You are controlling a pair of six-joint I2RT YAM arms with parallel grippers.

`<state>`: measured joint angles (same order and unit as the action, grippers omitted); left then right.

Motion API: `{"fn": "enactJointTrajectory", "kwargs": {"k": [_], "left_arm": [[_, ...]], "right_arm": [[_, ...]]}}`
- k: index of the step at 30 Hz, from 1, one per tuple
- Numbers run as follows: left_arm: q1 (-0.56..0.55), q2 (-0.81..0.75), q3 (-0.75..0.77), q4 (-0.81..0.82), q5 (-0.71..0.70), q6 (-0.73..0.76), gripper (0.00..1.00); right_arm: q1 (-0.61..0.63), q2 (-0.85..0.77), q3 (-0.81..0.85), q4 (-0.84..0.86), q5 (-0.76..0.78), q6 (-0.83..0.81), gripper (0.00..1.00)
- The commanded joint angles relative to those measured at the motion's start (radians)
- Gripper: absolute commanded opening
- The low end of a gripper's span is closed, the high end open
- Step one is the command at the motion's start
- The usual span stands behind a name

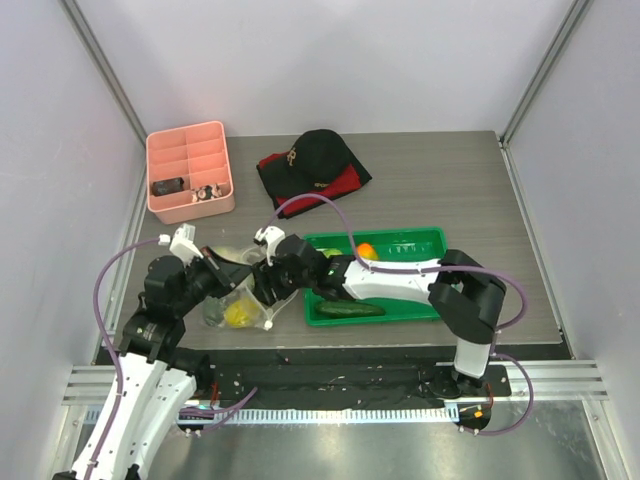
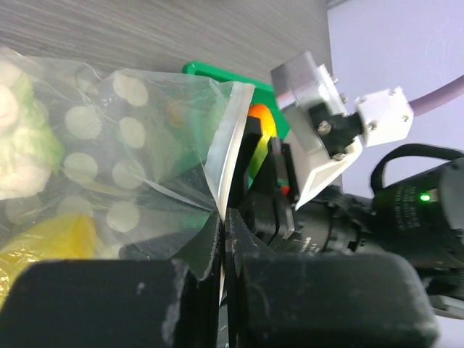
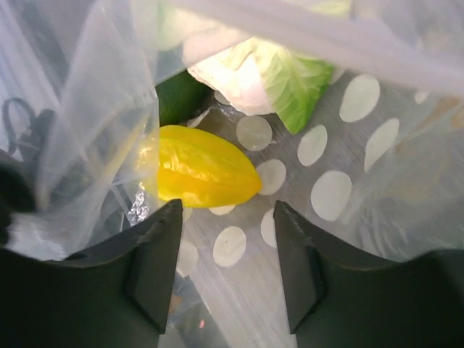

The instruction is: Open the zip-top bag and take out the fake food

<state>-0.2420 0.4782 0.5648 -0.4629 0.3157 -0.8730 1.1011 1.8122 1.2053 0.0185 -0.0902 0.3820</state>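
My left arm (image 1: 140,400) and right arm (image 1: 400,283) are white shells over black joints, each trailing a purple cable (image 1: 98,300). My right gripper (image 3: 228,264) has matte black fingers (image 3: 148,268), and a small green light (image 2: 424,196) glows on the black housing behind it.

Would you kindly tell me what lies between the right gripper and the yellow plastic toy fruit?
In the right wrist view, only white-dotted film of the clear crinkly zip-top bag shows between the right gripper and the yellow plastic toy fruit.
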Motion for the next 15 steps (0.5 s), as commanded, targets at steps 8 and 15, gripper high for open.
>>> {"fn": "enactJointTrajectory", "kwargs": {"k": [8,15], "left_arm": [[-0.003,0.0,0.006,0.093,0.04,-0.061,0.0],[-0.003,-0.001,-0.031,0.098,0.014,-0.064,0.01]], "right_arm": [[-0.003,0.127,-0.09,0.429,-0.141,-0.005,0.81],[0.012,0.19,-0.107,0.526,-0.103,0.012,0.97]]}}
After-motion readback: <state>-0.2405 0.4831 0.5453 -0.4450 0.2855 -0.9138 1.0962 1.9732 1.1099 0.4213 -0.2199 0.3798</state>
